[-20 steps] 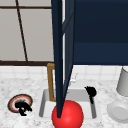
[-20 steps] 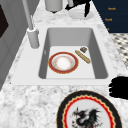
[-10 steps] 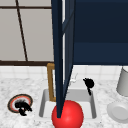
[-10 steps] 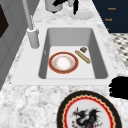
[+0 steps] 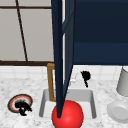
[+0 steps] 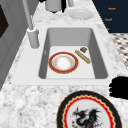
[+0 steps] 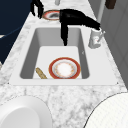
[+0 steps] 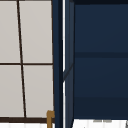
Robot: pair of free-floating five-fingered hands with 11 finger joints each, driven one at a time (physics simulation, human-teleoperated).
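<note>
Taking the sink (image 6: 72, 35) as your landmark: one red-rimmed plate (image 6: 63, 62) and one stick (image 6: 82, 56) lie inside it. Your right hand (image 7: 75, 20) hangs over it, fingers toward the back wall, thumb down. Your left hand (image 5: 23, 107) hovers over one dragon plate (image 5: 11, 101) left of it, grip unclear.

Flat, even, bright simulated light; soft shading, faint shadows, no glare.

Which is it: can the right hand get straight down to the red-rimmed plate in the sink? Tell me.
Probably yes. The right hand hangs above the sink near the faucet, fingers pointing toward the back wall, and the red-rimmed plate lies uncovered on the basin floor; the wooden stick lies off to the side.
</note>
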